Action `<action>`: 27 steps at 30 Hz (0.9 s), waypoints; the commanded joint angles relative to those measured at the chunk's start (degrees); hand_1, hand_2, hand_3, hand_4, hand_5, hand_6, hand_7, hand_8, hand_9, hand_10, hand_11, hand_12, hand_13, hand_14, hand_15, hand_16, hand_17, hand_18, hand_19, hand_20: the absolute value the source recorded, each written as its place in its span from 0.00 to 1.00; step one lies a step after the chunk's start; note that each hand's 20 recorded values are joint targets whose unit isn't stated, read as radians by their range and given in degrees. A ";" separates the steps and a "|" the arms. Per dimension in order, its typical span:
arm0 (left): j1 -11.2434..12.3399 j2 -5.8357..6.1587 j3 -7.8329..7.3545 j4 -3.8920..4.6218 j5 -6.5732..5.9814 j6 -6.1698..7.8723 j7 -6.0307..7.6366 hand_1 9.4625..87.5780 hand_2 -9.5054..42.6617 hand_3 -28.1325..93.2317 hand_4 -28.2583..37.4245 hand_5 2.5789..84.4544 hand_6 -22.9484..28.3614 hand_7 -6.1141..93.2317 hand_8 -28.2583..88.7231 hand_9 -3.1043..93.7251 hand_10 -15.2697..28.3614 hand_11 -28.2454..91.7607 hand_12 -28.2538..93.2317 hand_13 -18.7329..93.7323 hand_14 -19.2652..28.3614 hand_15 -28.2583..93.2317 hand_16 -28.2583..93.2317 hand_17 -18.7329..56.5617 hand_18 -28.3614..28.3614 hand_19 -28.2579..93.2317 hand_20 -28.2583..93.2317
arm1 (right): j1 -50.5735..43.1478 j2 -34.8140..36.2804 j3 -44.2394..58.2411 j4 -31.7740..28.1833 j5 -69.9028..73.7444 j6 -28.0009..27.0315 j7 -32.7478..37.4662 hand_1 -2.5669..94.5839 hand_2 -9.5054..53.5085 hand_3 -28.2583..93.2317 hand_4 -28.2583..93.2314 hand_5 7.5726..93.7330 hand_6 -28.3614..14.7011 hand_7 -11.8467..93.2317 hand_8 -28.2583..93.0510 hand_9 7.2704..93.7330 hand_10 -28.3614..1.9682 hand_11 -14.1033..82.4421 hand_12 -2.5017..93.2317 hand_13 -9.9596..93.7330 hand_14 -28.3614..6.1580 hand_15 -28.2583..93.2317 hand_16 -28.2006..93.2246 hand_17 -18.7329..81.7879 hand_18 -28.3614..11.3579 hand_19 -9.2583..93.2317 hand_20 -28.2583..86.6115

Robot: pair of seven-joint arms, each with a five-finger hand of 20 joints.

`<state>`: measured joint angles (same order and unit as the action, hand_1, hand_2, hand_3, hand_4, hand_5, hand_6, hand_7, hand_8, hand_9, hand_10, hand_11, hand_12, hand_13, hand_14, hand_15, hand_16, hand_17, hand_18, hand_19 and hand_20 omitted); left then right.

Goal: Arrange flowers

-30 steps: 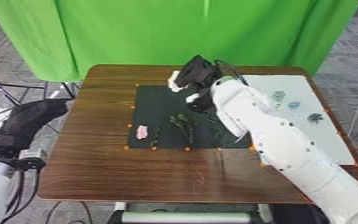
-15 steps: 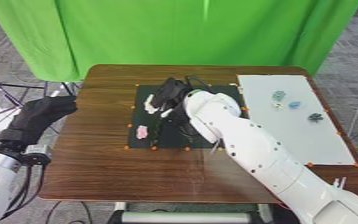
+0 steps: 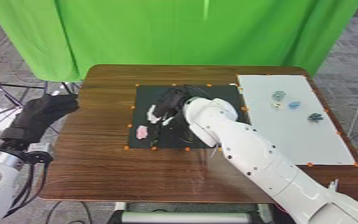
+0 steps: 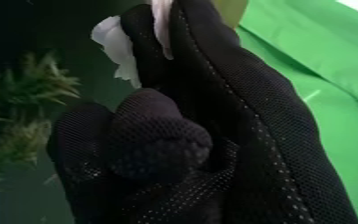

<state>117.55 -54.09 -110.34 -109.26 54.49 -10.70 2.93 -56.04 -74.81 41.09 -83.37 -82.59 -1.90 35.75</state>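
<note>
Right robot hand pinches a white flower | probably light, limp, easily creased | best gripped gently near its base

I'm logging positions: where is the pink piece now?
In the head view, the pink piece lies near the left edge of the dark mat, below the white piece at the right robot hand.

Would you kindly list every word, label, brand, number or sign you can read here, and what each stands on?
None can be read on the brown table, dark mat, white sheet or right hand.
The small dark marks on the right arm are too small to make out.
</note>
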 commanded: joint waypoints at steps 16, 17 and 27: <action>0.56 -0.05 -0.23 -0.10 -0.60 0.99 0.56 0.11 0.19 0.74 0.00 0.57 0.51 0.18 0.20 0.50 0.68 0.38 0.34 0.47 0.81 0.38 0.26 0.28 0.77 0.30 0.38 | 1.20 0.88 2.58 -1.32 -1.05 -7.12 1.76 0.59 0.00 0.75 0.11 0.66 0.75 0.22 0.17 0.74 0.39 0.26 0.22 0.97 0.76 0.72 0.49 0.80 0.37 1.00 0.74; 0.75 -0.21 -0.40 -0.14 -0.50 0.78 0.53 0.11 0.19 0.74 0.00 0.58 0.51 0.18 0.20 0.50 0.68 0.38 0.34 0.47 0.81 0.38 0.26 0.28 0.77 0.30 0.38 | 1.33 1.09 2.66 -1.48 -1.06 -7.87 1.93 0.58 0.00 0.75 0.11 0.64 0.75 0.22 0.16 0.73 0.37 0.26 0.21 0.96 0.76 0.72 0.49 0.80 0.37 1.00 0.74; 1.76 -0.82 -0.93 -0.57 -0.45 0.99 0.63 0.12 0.19 0.74 0.00 0.59 0.47 0.19 0.19 0.50 0.68 0.39 0.34 0.47 0.81 0.38 0.26 0.28 0.77 0.30 0.38 | 2.67 4.77 5.87 -8.60 -10.17 -12.22 1.40 0.56 0.00 0.73 0.10 0.55 0.76 0.21 0.15 0.70 0.32 0.24 0.21 0.97 0.75 0.71 0.49 0.80 0.37 1.00 0.73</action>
<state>118.27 -54.17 -110.69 -109.40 54.13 -10.06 3.50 -55.31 -73.67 44.62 -85.56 -84.95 -13.68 37.95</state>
